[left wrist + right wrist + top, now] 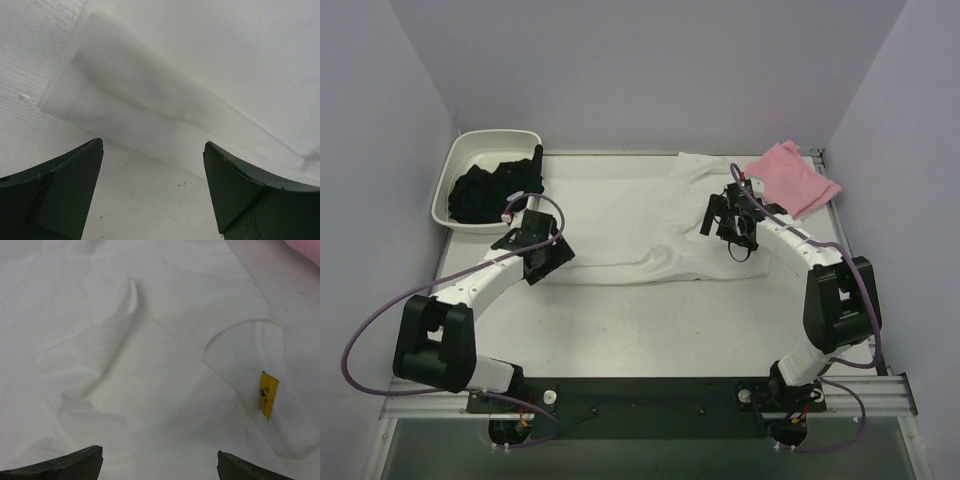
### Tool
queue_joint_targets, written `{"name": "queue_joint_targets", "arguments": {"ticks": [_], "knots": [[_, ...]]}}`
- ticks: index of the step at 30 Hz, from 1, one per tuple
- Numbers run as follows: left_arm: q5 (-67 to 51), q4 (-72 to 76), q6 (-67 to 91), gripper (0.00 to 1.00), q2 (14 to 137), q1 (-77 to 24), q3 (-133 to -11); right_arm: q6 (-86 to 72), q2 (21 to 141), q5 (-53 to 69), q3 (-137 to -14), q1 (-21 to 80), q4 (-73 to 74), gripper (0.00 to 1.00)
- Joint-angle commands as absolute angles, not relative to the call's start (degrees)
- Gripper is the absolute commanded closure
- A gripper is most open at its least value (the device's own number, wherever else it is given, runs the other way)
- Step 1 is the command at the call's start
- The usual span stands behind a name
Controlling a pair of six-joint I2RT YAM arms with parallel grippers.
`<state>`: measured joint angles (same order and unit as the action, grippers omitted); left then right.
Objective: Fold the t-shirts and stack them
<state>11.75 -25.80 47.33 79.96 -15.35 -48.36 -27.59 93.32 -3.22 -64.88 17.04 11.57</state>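
A white t-shirt (630,225) lies spread flat across the middle of the table, plain side up. In the right wrist view the white t-shirt (150,365) shows soft creases, its neckline and a yellow neck tag (269,394). A pink t-shirt (792,178) lies crumpled at the back right, just past the white one. My left gripper (544,260) hovers open over the shirt's left edge; the left gripper (153,144) has bare table and a hem corner ahead of it. My right gripper (738,238) stands open above the shirt's right part; the right gripper (159,452) holds nothing.
A white tub (448,190) at the back left holds dark clothing (490,190). Lilac walls close in the table on the left, back and right. A strip of pink cloth (307,247) shows in the right wrist view's top corner.
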Motion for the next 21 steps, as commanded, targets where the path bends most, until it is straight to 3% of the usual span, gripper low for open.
{"name": "queue_joint_targets", "arguments": {"ticks": [1,10,21], "knots": [[12.1,-22.7,46.1,0.09,83.4,-15.7,-50.8,-29.2,91.8,-3.7,-59.6,13.8,11.3,0.00],[13.9,-22.3,45.7,0.10,88.9,-15.6,-52.2,-30.4,90.5,-2.2,-55.0,10.3,11.3,0.01],[17.4,-24.5,46.0,0.11,86.0,-15.6,-47.6,-33.7,88.3,-6.9,-48.6,9.6,14.1,0.02]]}}
